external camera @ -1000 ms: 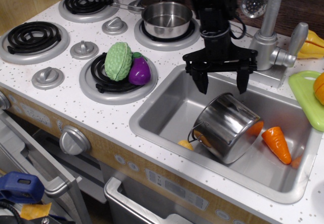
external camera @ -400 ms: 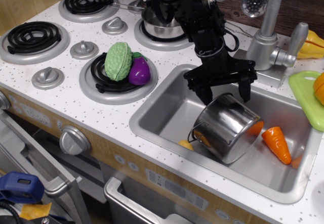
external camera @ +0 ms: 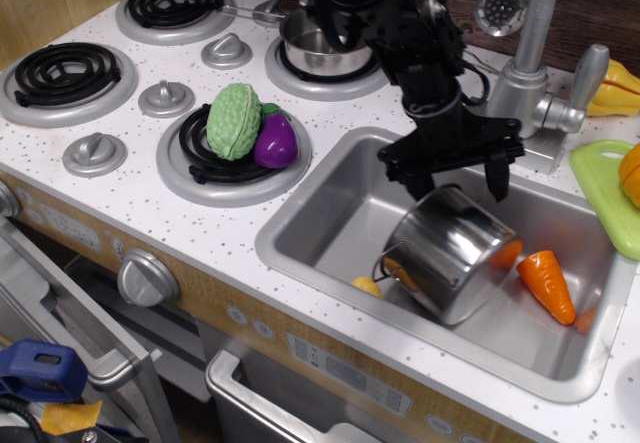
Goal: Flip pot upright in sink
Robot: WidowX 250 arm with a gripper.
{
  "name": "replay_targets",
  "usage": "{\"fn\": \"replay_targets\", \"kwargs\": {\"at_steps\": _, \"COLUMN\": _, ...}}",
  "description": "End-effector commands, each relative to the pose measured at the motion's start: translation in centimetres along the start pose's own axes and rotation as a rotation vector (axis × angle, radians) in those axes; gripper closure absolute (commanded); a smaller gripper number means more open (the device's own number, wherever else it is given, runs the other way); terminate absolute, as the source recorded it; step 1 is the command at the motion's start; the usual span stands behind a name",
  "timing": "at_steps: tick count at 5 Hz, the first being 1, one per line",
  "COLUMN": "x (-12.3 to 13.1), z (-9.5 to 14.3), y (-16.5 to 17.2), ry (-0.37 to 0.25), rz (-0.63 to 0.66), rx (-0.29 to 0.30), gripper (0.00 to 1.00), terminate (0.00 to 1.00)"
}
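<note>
The shiny steel pot (external camera: 455, 255) lies on its side in the silver-grey sink (external camera: 330, 213), its mouth facing the back left, a wire loop handle at its lower left. My black gripper (external camera: 460, 185) hangs open just above the pot's far upper edge, one finger (external camera: 422, 184) on the left and one (external camera: 497, 177) on the right. The fingers straddle the pot's top without closing on it. The arm reaches in from the back over the stove.
An orange toy carrot (external camera: 549, 285) lies in the sink right of the pot; yellow pieces peek out under the pot. A steel pan (external camera: 318, 51) sits on the back burner. A green and a purple vegetable (external camera: 250, 128) rest on the front burner. The faucet (external camera: 530, 63) stands behind the sink.
The gripper has come down toward the pot and shifted slightly right; the arm now leans further over the sink. The pot has not moved.
</note>
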State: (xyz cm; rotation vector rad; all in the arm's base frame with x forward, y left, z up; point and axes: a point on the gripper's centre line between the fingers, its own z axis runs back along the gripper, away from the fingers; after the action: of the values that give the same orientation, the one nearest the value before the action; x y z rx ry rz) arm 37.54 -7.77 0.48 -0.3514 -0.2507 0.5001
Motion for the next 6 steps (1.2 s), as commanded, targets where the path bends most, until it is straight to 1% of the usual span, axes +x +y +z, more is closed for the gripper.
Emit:
{"fn": "replay_targets", "kwargs": {"at_steps": 1, "x": -0.3, "z": 0.0, "y": -2.0, "ry": -0.055, "rz": 0.087, "rx": -0.051, "gripper": 1.00, "terminate": 0.00}}
{"fn": "replay_targets", "kwargs": {"at_steps": 2, "x": -0.6, "z": -0.1, "y": -2.3, "ry": -0.066, "rz": 0.104, "rx": -0.049, "gripper": 1.00, "terminate": 0.00}}
{"fn": "replay_targets", "kwargs": {"at_steps": 3, "x": -0.6, "z": 0.8, "y": -2.4, "ry": -0.057, "rz": 0.087, "rx": 0.029, "gripper": 1.00, "terminate": 0.00}}
{"fn": "replay_targets", "kwargs": {"at_steps": 4, "x": -0.3, "z": 2.0, "y": -3.0, "ry": -0.064, "rz": 0.036, "rx": 0.214, "gripper": 1.00, "terminate": 0.00}}
{"fn": "replay_targets", "kwargs": {"at_steps": 5, "x": -0.2, "z": 2.1, "y": -3.7, "ry": -0.150, "rz": -0.025, "rx": 0.402, "gripper": 1.00, "terminate": 0.00}}
{"fn": "replay_targets", "kwargs": {"at_steps": 6, "x": -0.1, "z": 1.7, "y": -3.9, "ry": -0.235, "rz": -0.034, "rx": 0.481, "gripper": 1.00, "terminate": 0.00}}
